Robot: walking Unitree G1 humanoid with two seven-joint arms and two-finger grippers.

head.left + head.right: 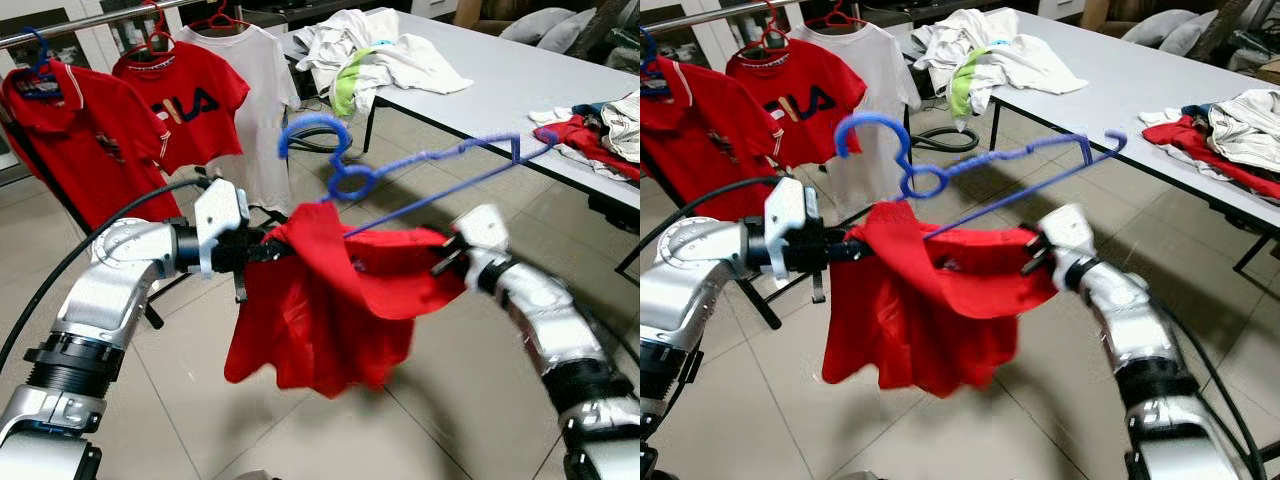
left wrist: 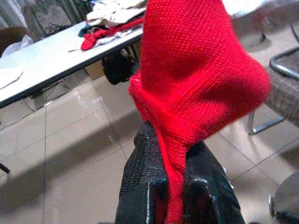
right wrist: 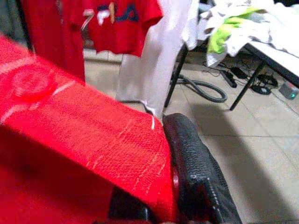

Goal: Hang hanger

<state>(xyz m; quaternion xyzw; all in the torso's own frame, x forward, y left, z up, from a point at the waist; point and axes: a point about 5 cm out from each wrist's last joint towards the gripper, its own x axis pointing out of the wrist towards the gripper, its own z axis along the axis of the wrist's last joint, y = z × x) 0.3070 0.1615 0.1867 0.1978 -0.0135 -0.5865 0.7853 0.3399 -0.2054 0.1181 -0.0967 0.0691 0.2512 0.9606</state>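
A robot holds a red shirt (image 1: 330, 300) stretched between its two arms above a tiled floor (image 1: 470, 400). The left gripper (image 1: 262, 247) grips the shirt's left edge; in the left wrist view its black fingers (image 2: 145, 177) are pressed together on a bunched fold of red cloth. The right gripper (image 1: 445, 252) holds the shirt's right edge; in the right wrist view one black finger (image 3: 196, 172) lies against the red fabric with cloth tucked under it, clamped tight. The shirt sags between the grippers and hangs down in the middle.

A blue hanger (image 1: 420, 170) sits partly inside the shirt. Its hook (image 1: 310, 130) rises above the collar near the left gripper, and one long arm of the hanger sticks out, slanting up and to the right, free of the cloth.

Far left, a metal rail (image 1: 90, 20) carries three hung garments: a red polo shirt (image 1: 70, 140) on a blue hanger, a red FILA T-shirt (image 1: 180, 100) on a red hanger, and a white T-shirt (image 1: 260, 100) just right of it.

Far right stands a pale grey bench (image 1: 500, 80). A heap of white and green clothes (image 1: 370, 50) lies at its far left end, and another pile of red and pale clothes (image 1: 600, 130) lies at its right edge. A dark hose (image 3: 201, 91) lies coiled on the floor under the bench.
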